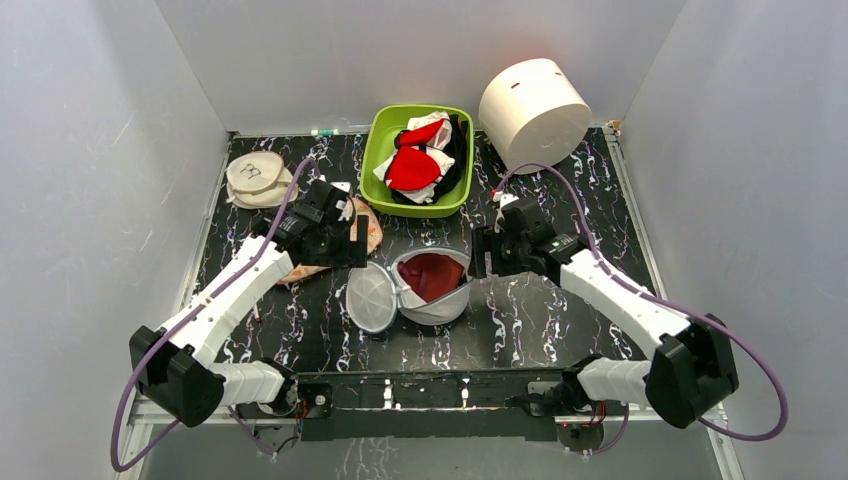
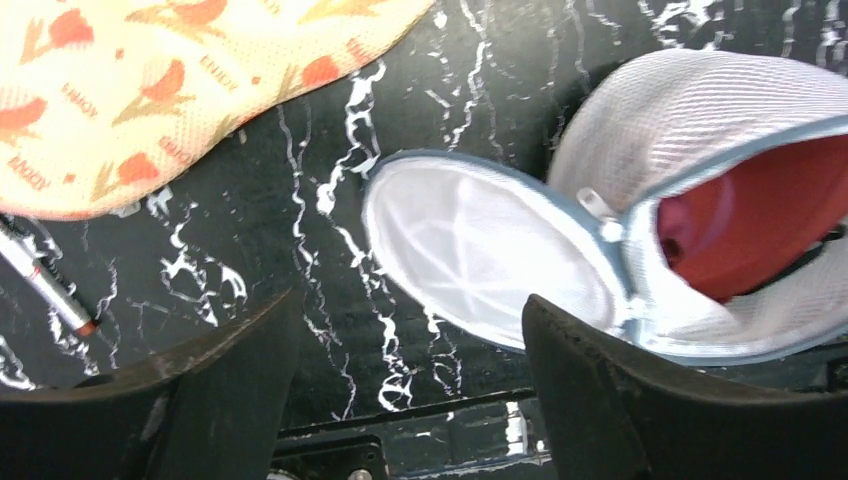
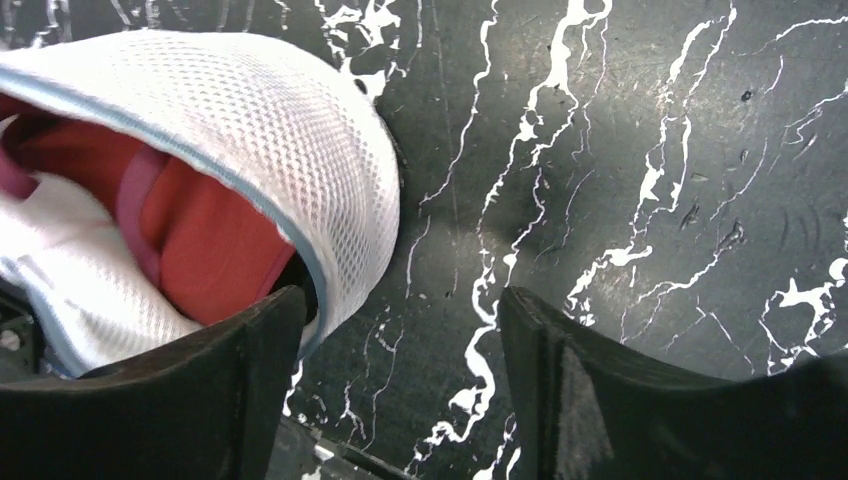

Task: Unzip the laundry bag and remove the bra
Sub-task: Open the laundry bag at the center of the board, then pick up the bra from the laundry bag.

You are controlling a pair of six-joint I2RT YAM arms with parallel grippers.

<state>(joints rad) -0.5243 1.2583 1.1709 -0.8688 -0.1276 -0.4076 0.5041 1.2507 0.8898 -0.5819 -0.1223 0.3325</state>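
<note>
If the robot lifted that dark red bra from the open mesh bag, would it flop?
Probably a bit of both: the bra shows a smooth rounded cup, so that likely keeps shape, while its thin straps would dangle. It looks light. The soft laundry bag may drag along.

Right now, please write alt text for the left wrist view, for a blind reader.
An unzipped white mesh laundry bag lies on a black marbled table, its round lid flipped open, a maroon bra inside; a peach floral pouch lies upper left.

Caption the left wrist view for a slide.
Open left gripper near the unzipped mesh laundry bag, its lid flopped flat, maroon bra showing inside, floral pouch alongside.
</note>
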